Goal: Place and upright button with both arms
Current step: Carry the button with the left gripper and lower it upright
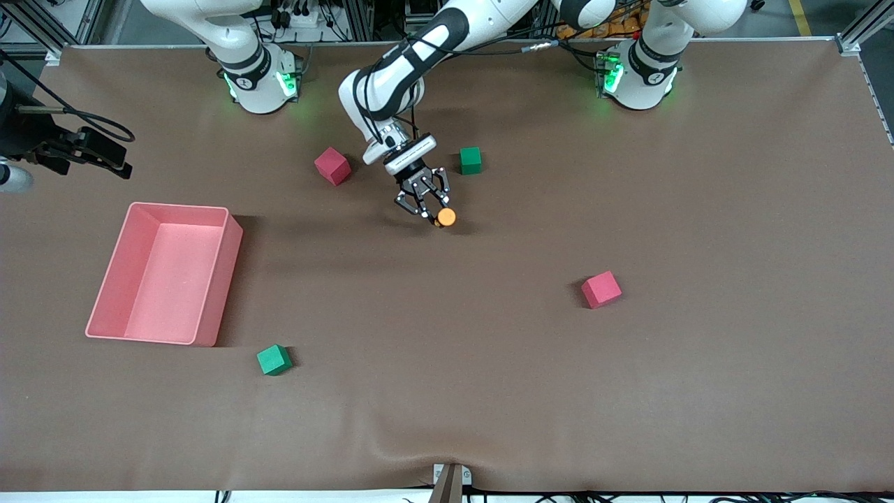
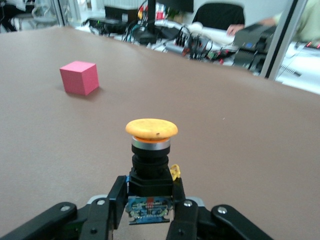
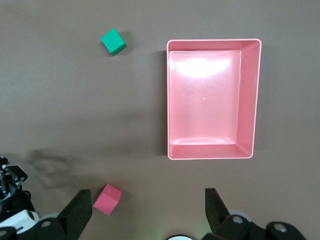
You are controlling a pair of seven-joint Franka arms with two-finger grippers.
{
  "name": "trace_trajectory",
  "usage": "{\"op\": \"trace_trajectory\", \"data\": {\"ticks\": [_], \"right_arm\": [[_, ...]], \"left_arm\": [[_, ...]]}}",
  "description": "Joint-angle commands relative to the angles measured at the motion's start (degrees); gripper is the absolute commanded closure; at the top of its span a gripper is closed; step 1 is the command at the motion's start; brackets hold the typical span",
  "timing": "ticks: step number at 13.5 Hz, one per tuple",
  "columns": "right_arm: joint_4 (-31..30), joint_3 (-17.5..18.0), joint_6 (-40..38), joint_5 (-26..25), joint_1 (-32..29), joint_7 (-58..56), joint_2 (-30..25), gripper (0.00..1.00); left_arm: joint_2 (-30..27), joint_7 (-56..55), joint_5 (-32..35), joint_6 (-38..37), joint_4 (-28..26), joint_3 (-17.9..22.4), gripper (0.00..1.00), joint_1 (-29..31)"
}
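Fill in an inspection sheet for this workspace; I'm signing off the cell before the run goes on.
Surface: brown table mat, rippled at the edge nearest the front camera.
Job's things: button, orange cap, held in the left pincer.
Clutter: two red cubes, two green cubes, empty pink bin.
Grippers: left pincer shut on the button's black body; right pincer open, high over the table by the bin, waiting.
Cables: black cables along the left arm; more off the table edges.
Surroundings: desks, equipment and a seated person in the left wrist view.
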Motion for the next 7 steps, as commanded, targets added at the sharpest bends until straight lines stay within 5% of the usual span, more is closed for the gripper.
{"op": "trace_trajectory", "data": {"ticks": [1,7], "right_arm": [[0.2,-0.1,-0.5,-0.8,0.2,-0.6,-0.1,0.0],[0.2,-0.1,-0.5,-1.2,-0.1,-0.7,-0.1,0.0]], "left_arm": [[2.3,-3.8,4.0,-1.9,1.0,0.9,1.0,-2.5],[5.4,-6.6,5.5,-3.7,0.9,0.9,1.0,-3.1]]}}
